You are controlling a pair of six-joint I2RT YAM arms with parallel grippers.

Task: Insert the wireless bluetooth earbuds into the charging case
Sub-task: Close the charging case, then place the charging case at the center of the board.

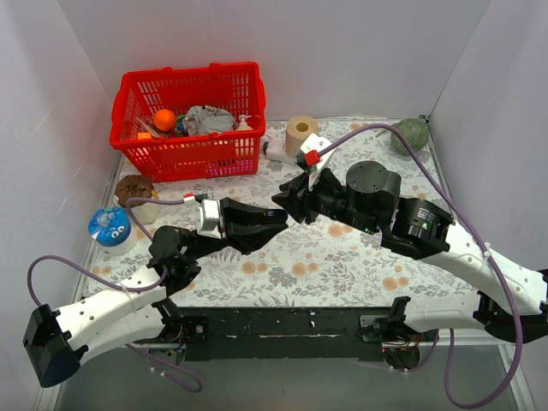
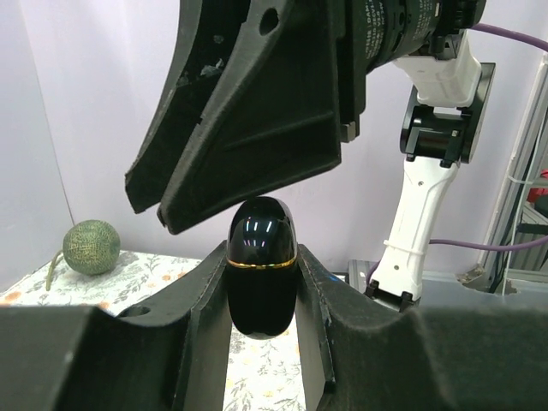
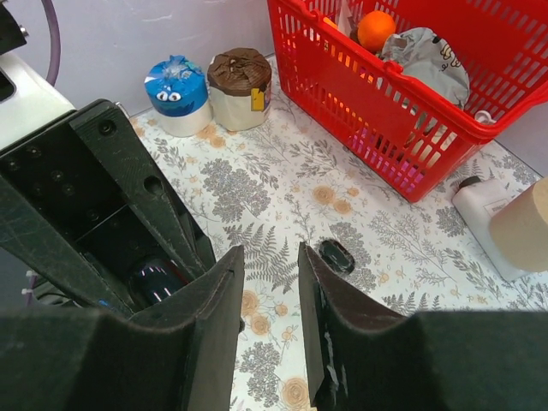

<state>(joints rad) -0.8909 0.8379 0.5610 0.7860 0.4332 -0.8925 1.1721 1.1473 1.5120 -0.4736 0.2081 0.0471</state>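
Left gripper (image 2: 260, 257) clamps the case (image 2: 261, 291) upright, in the air over the middle of the table (image 1: 342, 257). The gold seam is unbroken, so the lid looks shut.

Right gripper (image 3: 270, 253) hovers at the case's 12 o'clock, tips just above the lid. Narrow gap, nothing between its fingers.

Judgement: early. No buds in either gripper. Opening the lid and seating the buds are both left.

Hard to make out:
- A small black oval (image 3: 336, 255) lies on the table at 3 o'clock off the right fingertips. Whether it is one of the buds or a second case, cannot tell.
- In the top view the left gripper's fingers partly cover the case.
- No other buds found in any view.
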